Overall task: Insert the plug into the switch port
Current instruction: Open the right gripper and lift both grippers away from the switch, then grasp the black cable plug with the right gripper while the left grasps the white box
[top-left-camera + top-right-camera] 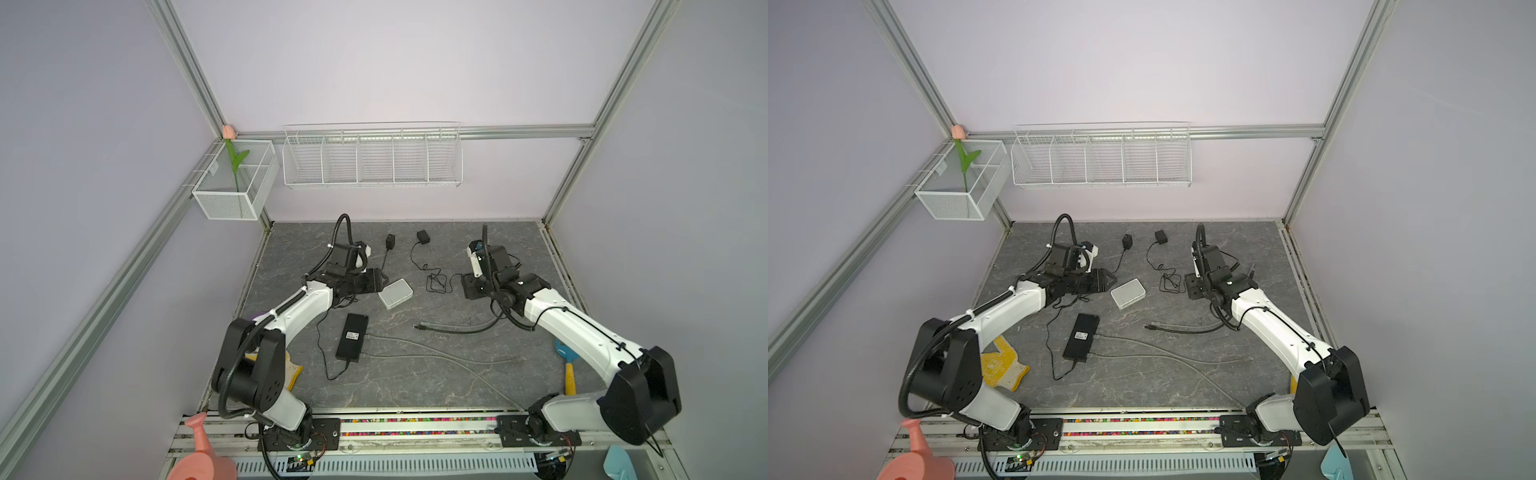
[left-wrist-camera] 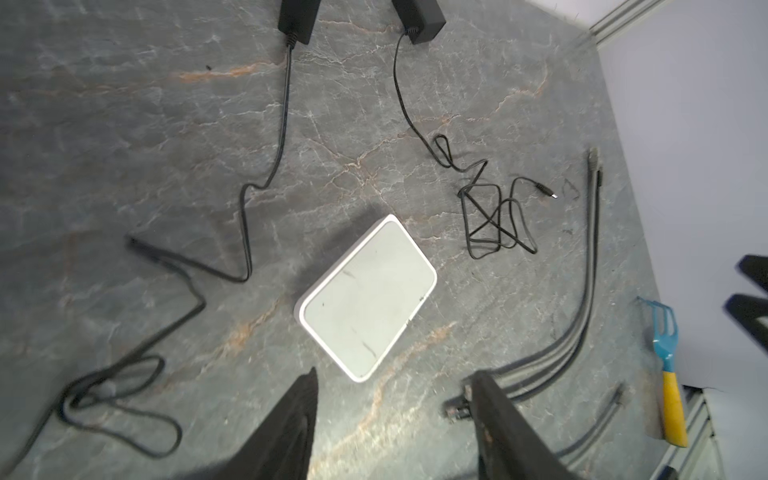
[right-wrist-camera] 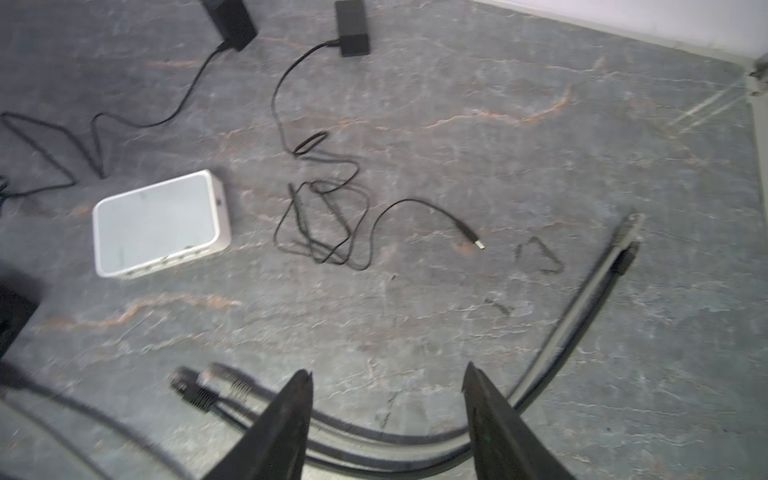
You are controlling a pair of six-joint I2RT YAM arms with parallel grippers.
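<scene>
Plug (image 3: 478, 244) lies loose on the tabletop (image 1: 395, 386) at the end of a tangled cord (image 3: 324, 224). It sits at 3 o'clock of the switch (image 1: 395, 293), apart from it and not inserted. The switch lies flat, its port row (image 3: 174, 259) facing roughly 5 o'clock, unobstructed. Left gripper (image 2: 395, 399) at 9 o'clock and right gripper (image 3: 388, 395) at 3 o'clock are spread and empty. They are probably placed to brace the switch and take the plug.

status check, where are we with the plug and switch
Left gripper open, empty. Right gripper open, empty. Switch: nothing plugged in. Barrel plug lies loose, coiled cord between them.
</scene>
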